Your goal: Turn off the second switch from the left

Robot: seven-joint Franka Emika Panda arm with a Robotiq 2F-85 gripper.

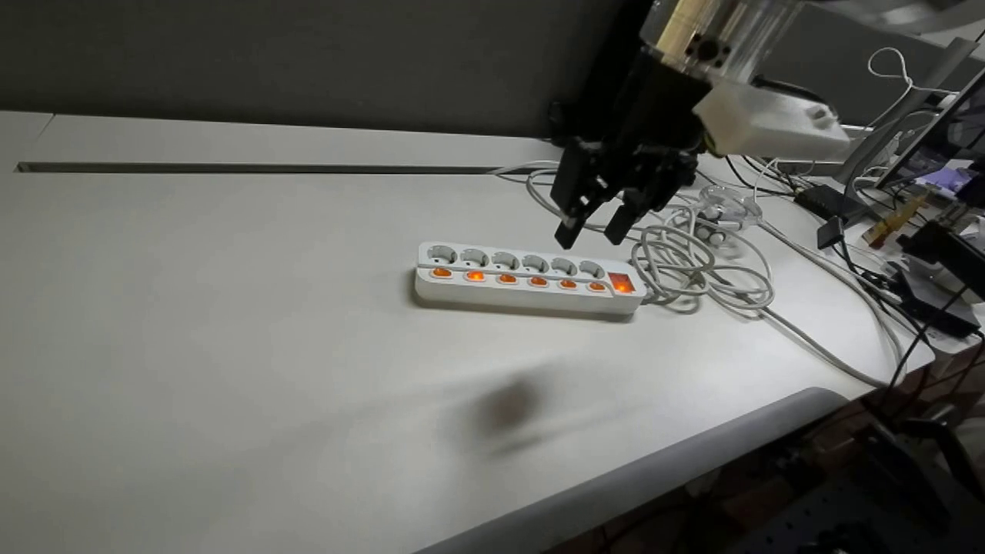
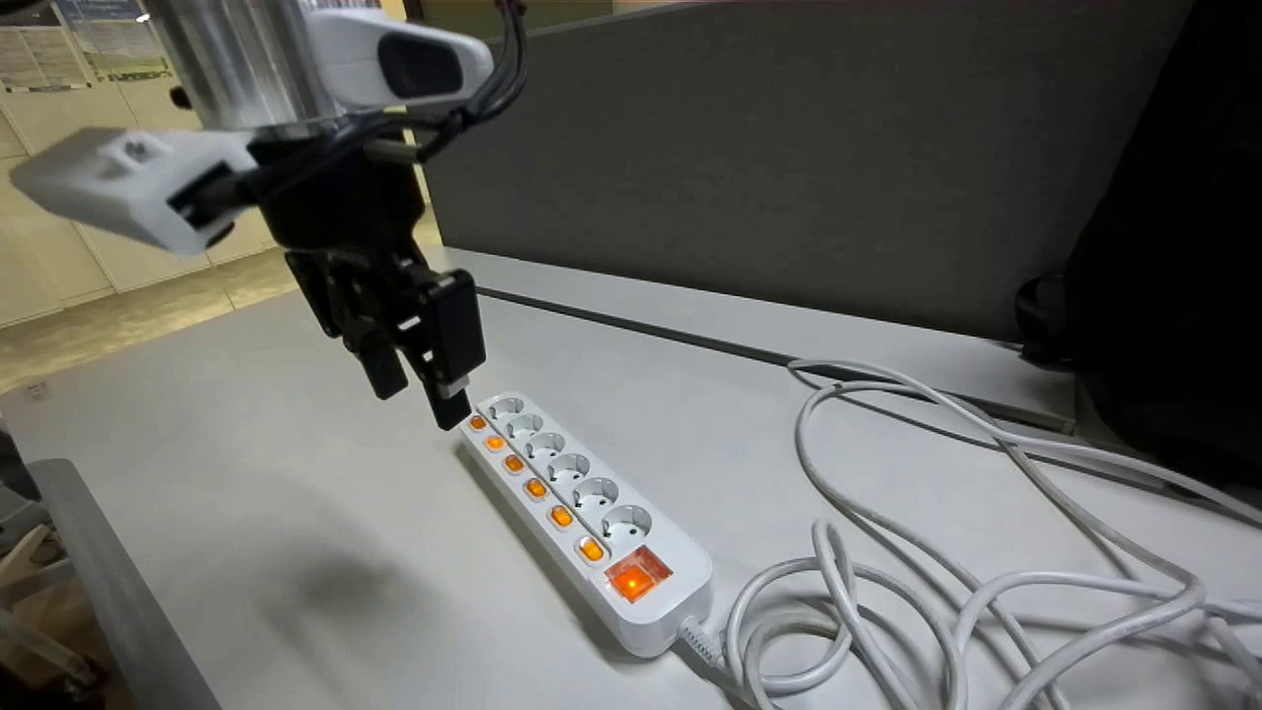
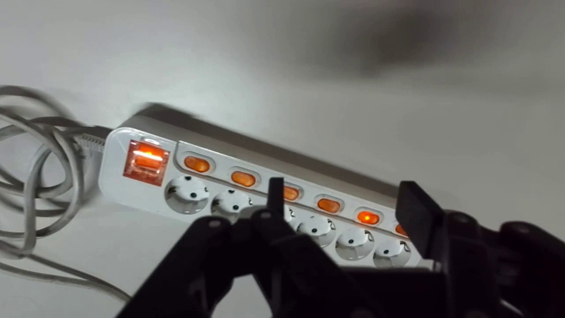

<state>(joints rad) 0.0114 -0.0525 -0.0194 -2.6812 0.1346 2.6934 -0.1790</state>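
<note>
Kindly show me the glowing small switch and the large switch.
Glowing small switch (image 1: 475, 275), in an exterior view: its orange button.
Large switch (image 3: 147, 160), in the wrist view: its lit orange part.

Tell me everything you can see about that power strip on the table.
The power strip is long, white and plastic-looking, with six round sockets, nothing plugged in, beside a row of six small orange switches. A larger main switch sits at the end where the pale cable leaves. It glows, as does the second small switch from the opposite end; the other small ones look unlit. The strip lies flat on the table, and the open hand is above, apparently not touching it.
</note>
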